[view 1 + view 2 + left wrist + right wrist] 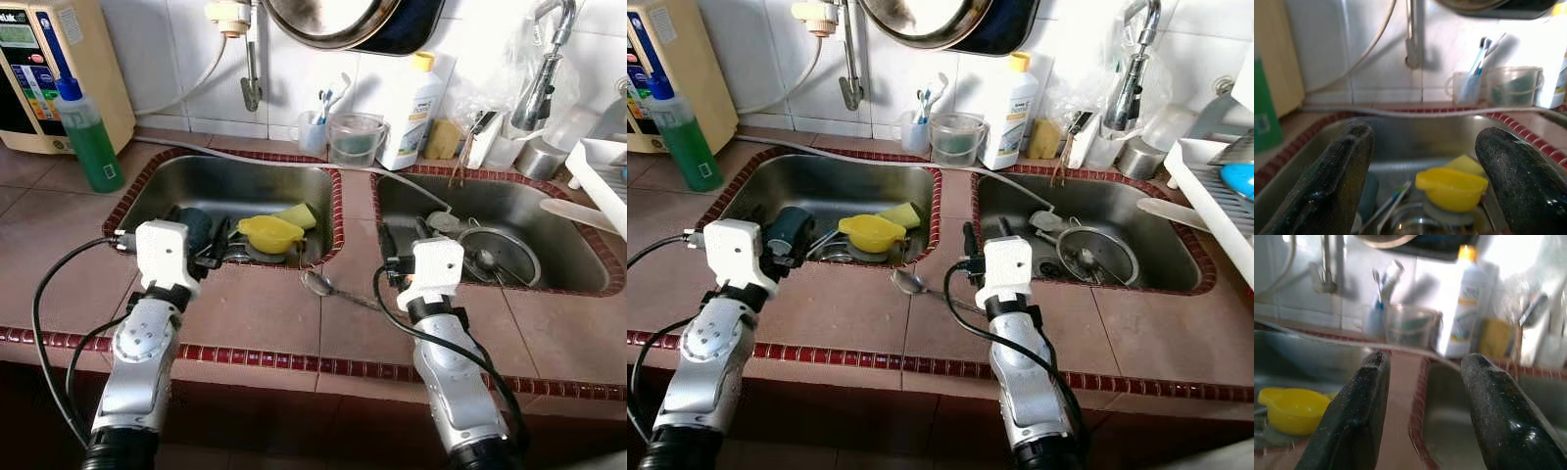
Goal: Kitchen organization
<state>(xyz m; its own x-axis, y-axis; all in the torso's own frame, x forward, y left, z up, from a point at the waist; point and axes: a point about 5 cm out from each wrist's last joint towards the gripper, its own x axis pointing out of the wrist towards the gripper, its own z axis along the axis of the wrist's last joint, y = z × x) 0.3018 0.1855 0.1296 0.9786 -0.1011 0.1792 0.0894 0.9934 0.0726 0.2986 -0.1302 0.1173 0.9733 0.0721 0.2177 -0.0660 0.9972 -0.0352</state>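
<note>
Left hand (1420, 186) wide apart, holding nothing, aimed at yellow cup (270, 233) in sink (147, 181) — maybe next grab. Right hand (1422, 421) also apart, holding nothing, near spoon (323, 287) on tabletop (255, 313).

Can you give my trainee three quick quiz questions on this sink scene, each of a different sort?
1. True or false: the spoon lies inside the right sink.
2. The yellow cup sits in which basin? A) the left sink B) the right sink C) the white rack
3. Fill in: the fingers of the left gripper stand ____, with nothing between them.

Key:
1. False: it lies on the tiled counter between the two sinks.
2. A.
3. Open. The right gripper is open and empty too, near the left edge of the right basin.
</note>
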